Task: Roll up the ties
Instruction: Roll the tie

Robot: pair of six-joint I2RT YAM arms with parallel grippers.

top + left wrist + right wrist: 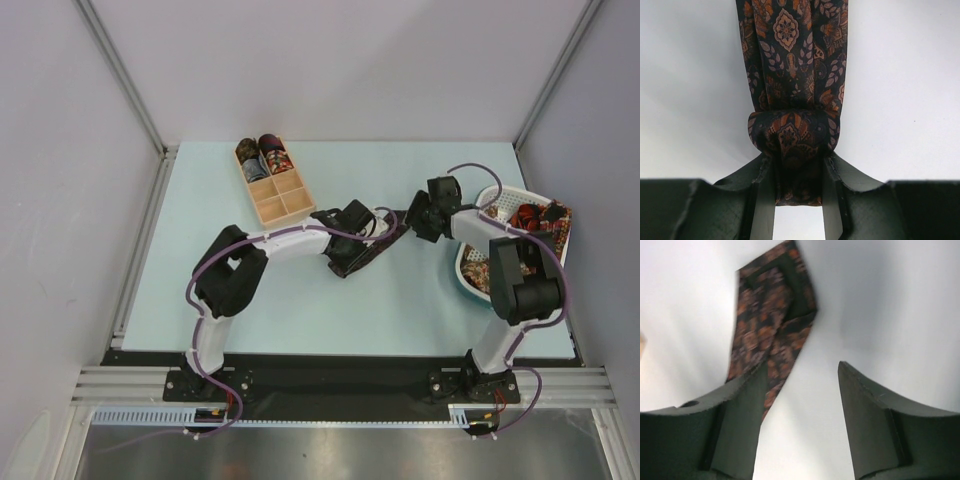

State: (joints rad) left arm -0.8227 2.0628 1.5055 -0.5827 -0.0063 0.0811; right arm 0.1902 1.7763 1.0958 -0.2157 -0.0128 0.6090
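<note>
The left gripper is partly closed, pinching the coiled end of a dark patterned tie at mid-table. The right gripper gapes empty beside the flat tail. Rolling looks barely begun. Next, the coil needs winding rightward along the strip. Two rolled ties sit in the far wooden box.

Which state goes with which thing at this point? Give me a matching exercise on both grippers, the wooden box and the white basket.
1 left gripper
2 right gripper
3 wooden box
4 white basket

a ties heaped inside
b open, holding nothing
c rolled ties in far compartments
d shut on dark tie

Pairs: 1-d, 2-b, 3-c, 4-a
</note>
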